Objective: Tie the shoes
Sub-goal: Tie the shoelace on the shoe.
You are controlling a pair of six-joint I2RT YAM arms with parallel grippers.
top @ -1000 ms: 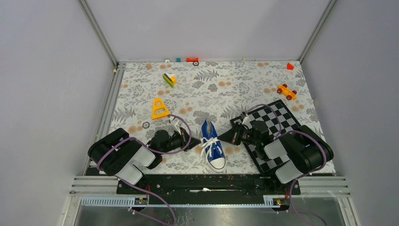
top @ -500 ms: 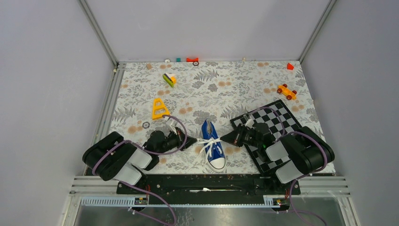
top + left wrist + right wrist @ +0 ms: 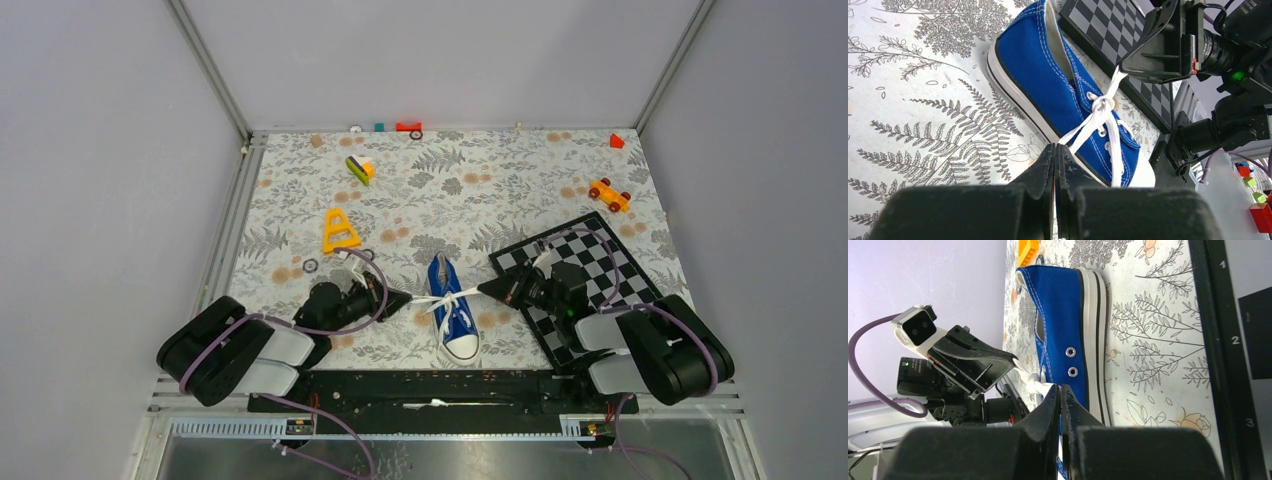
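Note:
One blue sneaker (image 3: 457,314) with a white sole and toe cap lies on the floral mat, toe toward the arms. Its white laces (image 3: 447,298) are crossed in a knot (image 3: 1102,104) over the tongue, with one strand running out to each side. My left gripper (image 3: 408,299) sits just left of the shoe, shut on the left lace end (image 3: 1079,135). My right gripper (image 3: 483,289) sits just right of it, shut on the right lace end (image 3: 1037,384). Both strands look taut. In the wrist views the shoe (image 3: 1048,85) (image 3: 1063,315) fills the middle, beyond each pair of closed jaws.
A checkered board (image 3: 600,250) lies under the right arm. A yellow triangle (image 3: 340,232) and a small black ring (image 3: 310,265) lie behind the left gripper. Farther back are a green-yellow toy (image 3: 360,168), an orange car (image 3: 609,194) and red blocks (image 3: 616,141).
Both arms have drawn a little outward, each holding its lace end. The loose laces have tightened into a nearly straight line across the shoe. The shoe has stayed in place.

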